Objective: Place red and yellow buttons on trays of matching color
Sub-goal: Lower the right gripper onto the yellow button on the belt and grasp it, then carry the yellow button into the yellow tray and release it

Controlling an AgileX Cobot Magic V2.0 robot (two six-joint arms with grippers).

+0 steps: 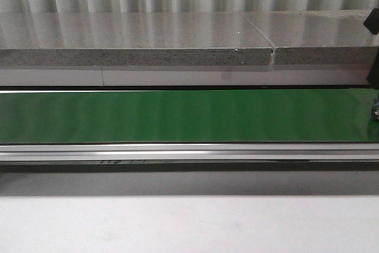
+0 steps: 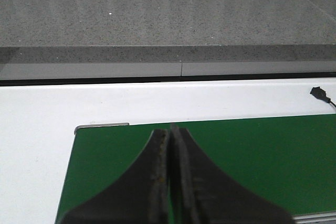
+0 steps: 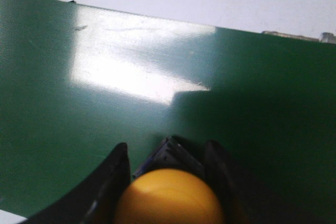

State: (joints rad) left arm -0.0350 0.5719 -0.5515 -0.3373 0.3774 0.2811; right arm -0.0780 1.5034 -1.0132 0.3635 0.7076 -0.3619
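Above green belt (image 3: pixel 79 103), yellow button (image 3: pixel 168 198) sits between right gripper (image 3: pixel 168 161) jaws.

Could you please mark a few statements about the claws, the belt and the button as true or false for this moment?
1. The right claw holds a yellow button between its fingers. True.
2. The left claw is wide open. False: its fingers are pressed together, with nothing between them.
3. The green belt in the front view carries a red button. False: no button or tray shows on it there.
4. The left claw sits above one end of the green belt, with white surface beyond it. True.
5. The right claw hangs over the grey stone counter. False: the green belt lies under it.
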